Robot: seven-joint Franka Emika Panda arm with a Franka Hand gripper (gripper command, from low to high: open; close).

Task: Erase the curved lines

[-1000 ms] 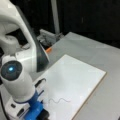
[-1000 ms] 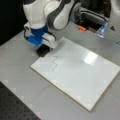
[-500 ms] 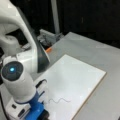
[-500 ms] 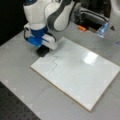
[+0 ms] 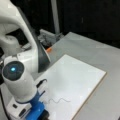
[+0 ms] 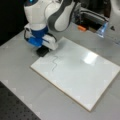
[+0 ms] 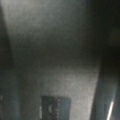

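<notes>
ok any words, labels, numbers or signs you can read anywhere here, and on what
None can be read.
The curve lines on the white board are a wavy squiggle, not writing.
The gripper, low at the board's corner in both front views, bears no legible marking.
The dark block in the wrist view shows faint marks, too blurred to read.

No text, label, brand, number or sign can be read on anything here. The white board (image 6: 82,75) carries only the curve lines (image 6: 54,63) (a hand-drawn squiggle, not writing), seen in both front views. The robot arm's white and blue casing (image 6: 40,32) shows no legible marking, and the dark block (image 7: 55,107) low in the wrist view has faint pale marks that cannot be made out.
</notes>
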